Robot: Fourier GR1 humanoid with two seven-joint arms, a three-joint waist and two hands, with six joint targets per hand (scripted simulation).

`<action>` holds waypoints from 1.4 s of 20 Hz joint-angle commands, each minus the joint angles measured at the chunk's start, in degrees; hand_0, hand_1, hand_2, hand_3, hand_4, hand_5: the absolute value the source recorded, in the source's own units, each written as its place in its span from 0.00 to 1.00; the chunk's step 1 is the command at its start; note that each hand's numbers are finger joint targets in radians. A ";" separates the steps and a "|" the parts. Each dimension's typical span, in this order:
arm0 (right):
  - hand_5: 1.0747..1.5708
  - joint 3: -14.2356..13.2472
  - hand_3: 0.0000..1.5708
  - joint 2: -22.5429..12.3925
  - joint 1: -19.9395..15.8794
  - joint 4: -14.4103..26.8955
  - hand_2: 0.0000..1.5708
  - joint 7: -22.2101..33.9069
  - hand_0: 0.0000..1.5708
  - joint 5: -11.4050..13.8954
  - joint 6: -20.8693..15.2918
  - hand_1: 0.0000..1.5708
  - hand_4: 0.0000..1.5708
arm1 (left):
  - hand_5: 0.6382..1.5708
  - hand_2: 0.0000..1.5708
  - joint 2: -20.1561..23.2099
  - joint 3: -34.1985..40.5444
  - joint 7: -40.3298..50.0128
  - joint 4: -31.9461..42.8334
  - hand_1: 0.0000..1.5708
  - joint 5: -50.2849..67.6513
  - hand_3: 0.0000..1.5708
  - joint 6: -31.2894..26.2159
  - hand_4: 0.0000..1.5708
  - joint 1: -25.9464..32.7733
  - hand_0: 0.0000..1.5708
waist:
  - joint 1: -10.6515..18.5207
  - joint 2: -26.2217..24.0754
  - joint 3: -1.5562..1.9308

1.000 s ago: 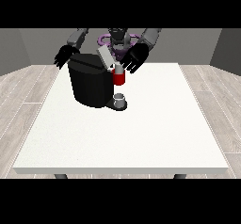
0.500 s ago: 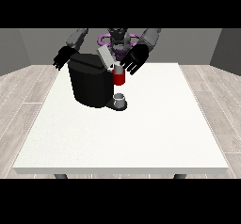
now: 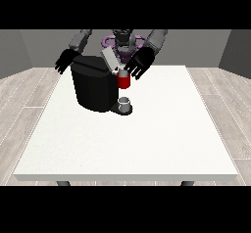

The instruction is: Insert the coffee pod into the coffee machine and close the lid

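A black coffee machine (image 3: pixel 94 87) stands on the white table (image 3: pixel 127 139) at the back left. Its grey lid (image 3: pixel 110 59) is tilted up and open. A red pod holder (image 3: pixel 123 81) shows at the machine's front, above a small grey cup (image 3: pixel 124 103) on the drip base. The hand at the view's right (image 3: pixel 139 63) hovers with fingers spread just right of the lid and above the red part. The hand at the view's left (image 3: pixel 65 60) hangs with fingers spread behind the machine's left edge. I cannot make out the coffee pod itself.
The robot's torso (image 3: pixel 122 43) is behind the machine at the table's far edge. Wooden floor surrounds the table on both sides.
The hand at the view's right has shifted slightly nearer the lid. The rest looks unchanged.
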 commanded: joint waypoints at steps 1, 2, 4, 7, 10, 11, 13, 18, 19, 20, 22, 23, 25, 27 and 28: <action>1.00 -1.81 0.00 -1.20 2.40 2.04 0.00 -2.60 0.00 -1.46 1.81 0.00 0.21 | 1.00 0.71 -0.66 -1.02 -0.01 -0.21 0.67 -0.99 0.61 -0.12 0.23 2.01 0.67 | 1.06 -1.21 -0.07; 1.00 3.49 0.00 2.82 3.49 -2.47 0.00 -2.07 0.00 0.99 -2.07 0.00 0.26 | 1.00 0.72 2.39 -0.20 -4.29 0.97 0.67 -1.04 0.61 0.62 0.23 2.52 0.67 | 0.31 0.03 -0.11; 1.00 1.49 0.00 0.44 2.12 -0.88 0.00 -1.74 0.00 0.59 0.40 0.00 0.28 | 1.00 0.72 0.06 -0.28 -1.77 0.78 0.68 -0.74 0.62 0.16 0.23 1.69 0.68 | 0.44 -0.99 -0.09; 1.00 1.70 0.00 1.28 3.47 -0.39 0.00 -2.28 0.00 0.95 -0.40 0.00 0.28 | 1.00 0.69 -0.06 -0.72 -1.56 0.93 0.65 -1.24 0.58 -0.39 0.23 1.62 0.65 | 0.25 -1.48 -0.09; 1.00 1.32 0.00 0.13 -1.45 -2.26 0.00 1.35 0.00 0.28 -0.07 0.00 0.29 | 1.00 0.24 2.93 -2.20 -3.91 1.61 0.00 -3.60 0.07 -0.91 0.00 0.00 0.00 | -0.74 2.18 -0.10; 1.00 -0.52 0.00 -0.70 -0.80 0.00 0.00 0.34 0.00 -0.95 0.71 0.00 0.26 | 1.00 0.00 -0.60 -3.24 -2.66 0.69 0.00 -3.48 0.00 -1.24 0.00 1.35 0.00 | 0.54 -0.04 -0.08; 1.00 -1.19 0.00 -0.17 0.35 2.47 0.00 -2.54 0.00 -0.12 -0.58 0.00 0.30 | 1.00 0.00 0.59 -4.28 -2.36 0.04 0.00 -4.08 0.00 -4.78 0.00 0.39 0.00 | 2.15 -1.24 -0.06; 1.00 0.26 0.00 0.01 0.27 0.94 0.00 -0.30 0.00 0.49 -0.53 0.00 0.27 | 1.00 0.00 1.06 -3.32 -3.58 0.57 0.00 -4.35 0.00 -3.26 0.00 0.84 0.00 | 1.62 -1.05 -0.09; 1.00 -0.46 0.00 1.58 0.77 3.38 0.00 -1.88 0.00 -0.30 -1.29 0.00 0.28 | 1.00 0.00 -1.13 -3.98 -0.94 -0.38 0.00 -4.65 0.00 -3.33 0.00 0.12 0.00 | 2.33 -2.09 -0.07; 1.00 -1.82 0.00 -1.42 -1.96 2.36 0.00 -0.30 0.00 -0.59 -0.15 0.00 0.24 | 1.00 0.00 -0.86 -2.92 -0.12 0.57 0.00 -3.96 0.00 -3.90 0.00 -0.73 0.00 | 1.57 -1.28 -0.08; 1.00 0.41 0.00 2.16 2.20 3.70 0.00 -3.36 0.00 1.42 -2.59 0.00 0.23 | 1.00 0.00 0.66 -3.40 -1.47 -0.52 0.00 -4.91 0.00 -3.36 0.00 -0.27 0.00 | 2.71 -2.22 -0.08; 1.00 -1.00 0.00 0.21 0.88 3.60 0.00 0.18 0.00 -0.22 -1.12 0.00 0.22 | 1.00 0.00 -2.62 -3.90 0.12 -0.41 0.00 -4.78 0.00 -3.05 0.00 1.24 0.00 | 2.66 -4.17 -0.08; 1.00 -1.50 0.00 1.12 3.38 5.39 0.00 -2.39 0.00 -0.36 -1.64 0.00 0.22 | 1.00 0.00 -1.48 -3.74 -1.23 -1.20 0.00 -4.07 0.00 -5.75 0.00 2.24 0.00 | 4.92 -6.27 -0.07; 1.00 -1.66 0.00 -0.42 -1.31 2.55 0.00 1.05 0.00 -0.57 -1.59 0.00 0.24 | 1.00 0.00 -1.00 -3.46 -0.88 -0.59 0.00 -5.23 0.00 -3.14 0.00 1.29 0.00 | 3.14 -4.18 -0.09; 1.00 -1.32 0.00 0.85 4.17 5.75 0.00 -3.90 0.00 0.18 -1.47 0.00 0.24 | 1.00 0.00 -1.39 -3.71 -2.26 -1.82 0.00 -4.34 0.00 -5.31 0.00 3.12 0.00 | 5.08 -6.17 -0.08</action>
